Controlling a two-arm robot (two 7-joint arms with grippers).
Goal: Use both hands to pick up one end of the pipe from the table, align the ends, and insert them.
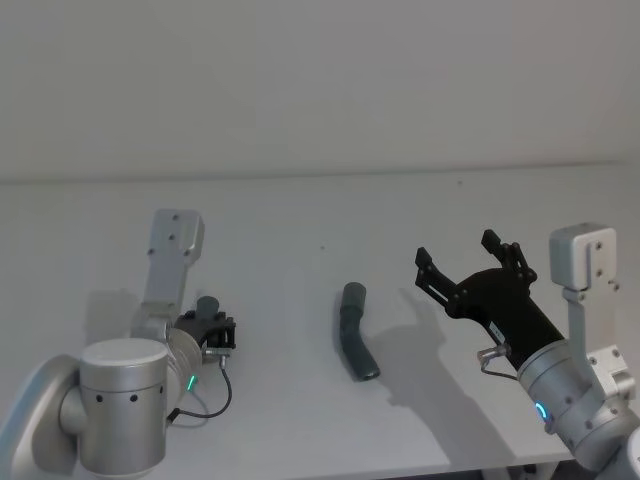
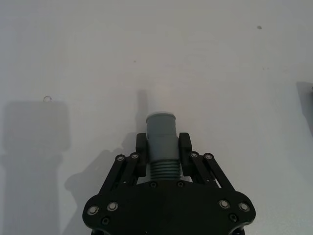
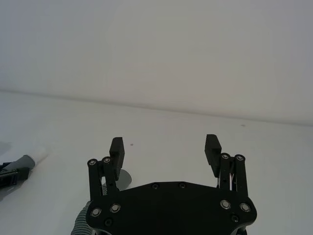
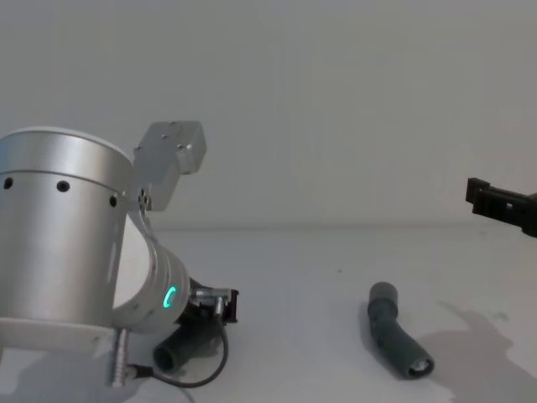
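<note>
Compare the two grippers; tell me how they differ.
The left gripper is shut on a grey pipe piece; the right gripper is open and empty. The left gripper sits low by the table; the right gripper hangs higher, right of the second pipe piece lying there. Both are black with slim fingers.

head: above, down | chest: low, side-on | wrists: close behind fingers | head+chest share: loose pipe piece
</note>
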